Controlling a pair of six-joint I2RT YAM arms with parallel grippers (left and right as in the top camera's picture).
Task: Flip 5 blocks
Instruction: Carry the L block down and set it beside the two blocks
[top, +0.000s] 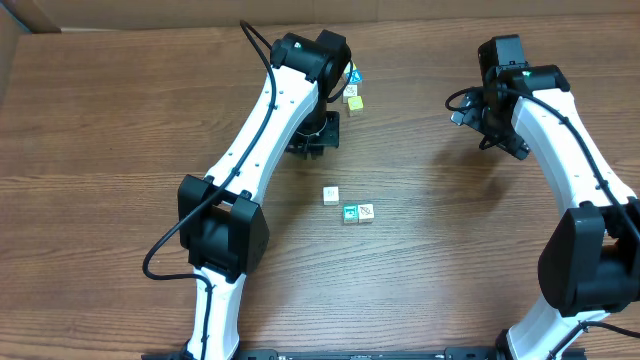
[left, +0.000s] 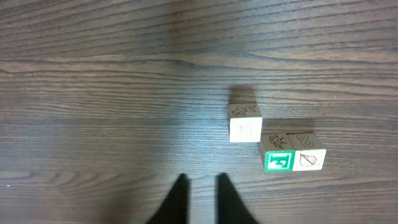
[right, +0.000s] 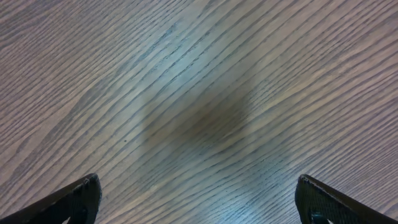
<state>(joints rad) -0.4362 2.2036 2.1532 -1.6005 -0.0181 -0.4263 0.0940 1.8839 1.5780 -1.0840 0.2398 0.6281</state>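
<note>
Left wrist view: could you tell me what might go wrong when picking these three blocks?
The green F block and leaf block touch, so gripping one may drag the other. The lone block sits close by and could get nudged. The left gripper is shut; descending like that would likely shove blocks.

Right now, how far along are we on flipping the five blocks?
Done: cannot tell; nothing shows which faces were turned. In hand: nothing; left fingers are shut and empty, short of the single block and the touching pair. Right fingers open above the table. More blocks sit by the left arm. Left: possibly all five.
</note>
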